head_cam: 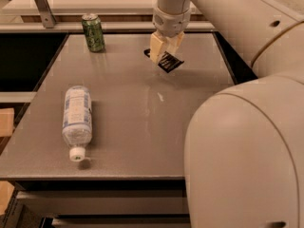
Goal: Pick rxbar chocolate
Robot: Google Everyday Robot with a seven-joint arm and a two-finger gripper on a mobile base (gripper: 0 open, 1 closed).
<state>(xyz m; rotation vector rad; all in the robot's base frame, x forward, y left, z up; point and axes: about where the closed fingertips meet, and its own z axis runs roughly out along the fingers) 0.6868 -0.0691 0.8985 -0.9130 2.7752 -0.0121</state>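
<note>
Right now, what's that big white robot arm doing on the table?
The robot's gripper is above the far side of the grey table, lifting the small black rxbar chocolate. It has a hold on it. A green can stands at the far left, and a water bottle lies on its side nearer the front. Nothing is touching those two.
</note>
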